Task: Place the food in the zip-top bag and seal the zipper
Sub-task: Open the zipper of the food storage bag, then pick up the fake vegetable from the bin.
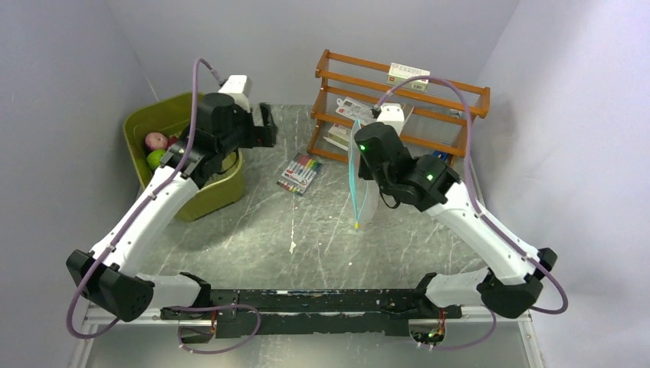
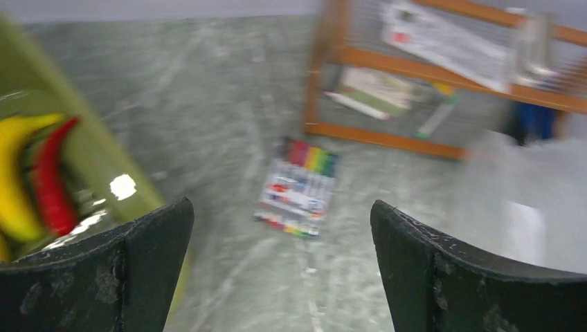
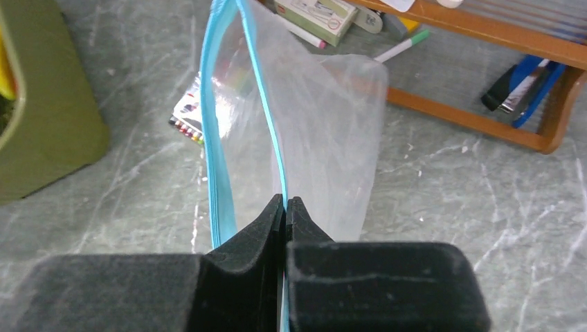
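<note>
So here's where I'm at. My right hand (image 3: 285, 204) is pinched fully closed on the zip-top bag (image 3: 325, 138), and it looks like I've only got one lip of the zipper (image 3: 266, 117). The other lip bows away to the left, so the mouth gapes sideways. The bag hangs upright over the middle of the table (image 1: 306, 245), with its bottom corner down near the surface.

My left hand (image 2: 280, 207) is spread wide and holding nothing, moving fast by the rim of the green tub (image 1: 218, 192). All the food is in that tub, including the banana (image 2: 14, 180) and the chili (image 2: 52, 187), which lie side by side and touching.

What worries me:
- The plastic is floppy. If I shove a piece in, the free lip could fold shut and the piece would bounce off onto the table.
- The banana and chili sit tight together, so one grab might catch both or squirt one out.
- It's a one-lip grip, so extra weight could swing the bag or peel it out of my fingers.
- The marker pack (image 2: 297, 190) lies between the tub and the bag, so a low carry could clip it.
</note>
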